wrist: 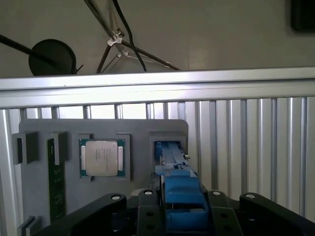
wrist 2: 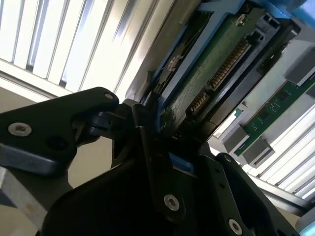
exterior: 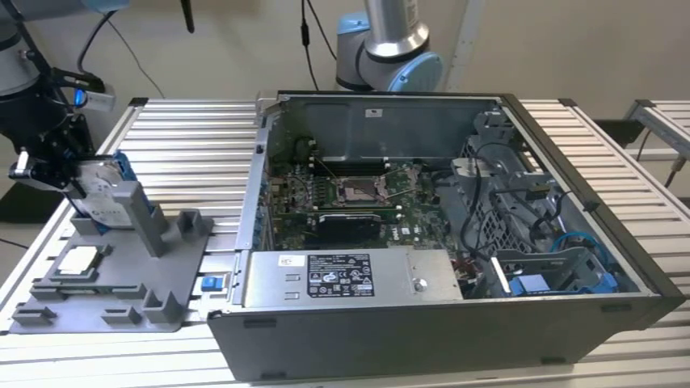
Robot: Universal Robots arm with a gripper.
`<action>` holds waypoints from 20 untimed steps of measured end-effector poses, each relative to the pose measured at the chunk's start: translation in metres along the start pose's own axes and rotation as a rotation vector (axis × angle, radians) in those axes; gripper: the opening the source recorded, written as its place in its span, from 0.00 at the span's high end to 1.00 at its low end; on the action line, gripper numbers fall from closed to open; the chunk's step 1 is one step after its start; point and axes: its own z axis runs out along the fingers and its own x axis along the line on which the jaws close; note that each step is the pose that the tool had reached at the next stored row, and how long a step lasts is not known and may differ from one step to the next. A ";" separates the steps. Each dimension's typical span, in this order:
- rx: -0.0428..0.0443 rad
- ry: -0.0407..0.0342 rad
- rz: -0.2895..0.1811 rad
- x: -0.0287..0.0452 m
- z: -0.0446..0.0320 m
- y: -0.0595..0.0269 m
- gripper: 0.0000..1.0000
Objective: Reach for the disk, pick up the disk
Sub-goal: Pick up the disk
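Note:
The disk [exterior: 99, 187] stands on edge at the upright stand of the grey fixture [exterior: 129, 275], at the exterior view's left, its silver face and blue bracket showing. My gripper [exterior: 65, 171] is at the disk's outer side, black against the arm. In the first wrist view the disk's blue bracket [wrist: 178, 189] runs from the fixture's slot [wrist: 167, 146] up between the black fingers [wrist: 147, 204], which press on both sides. The second wrist view shows the disk's green circuit-board face [wrist 2: 216, 73] with a finger [wrist 2: 147, 132] against its blue edge. The gripper is shut on the disk.
A square silver chip [wrist: 102, 157] and a green memory stick [wrist: 55, 182] lie in the fixture's pockets. An open computer case [exterior: 431, 218] with a long grey box [exterior: 345, 277] stands on the slatted metal table [exterior: 183, 153]. A second arm's base [exterior: 389, 48] rises behind it.

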 end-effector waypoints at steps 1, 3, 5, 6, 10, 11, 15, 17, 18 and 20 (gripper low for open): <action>0.0005 0.0058 0.000 -0.0001 0.0001 -0.0001 1.00; 0.0005 0.0067 0.000 -0.0001 0.0001 -0.0001 1.00; 0.0003 0.0031 0.000 -0.0002 0.0001 -0.0001 1.00; 0.0004 0.0025 0.000 -0.0002 0.0001 -0.0001 1.00; 0.0005 0.0010 0.000 -0.0002 0.0000 -0.0001 1.00; 0.0006 0.0009 0.000 -0.0002 -0.0012 0.0000 1.00; 0.0005 0.0010 0.000 -0.0003 -0.0057 0.0002 1.00; 0.0010 0.0009 0.000 -0.0003 -0.0056 0.0002 1.00; 0.0011 -0.0001 0.000 -0.0004 -0.0057 0.0004 1.00; 0.0012 -0.0016 0.000 -0.0004 -0.0058 0.0004 1.00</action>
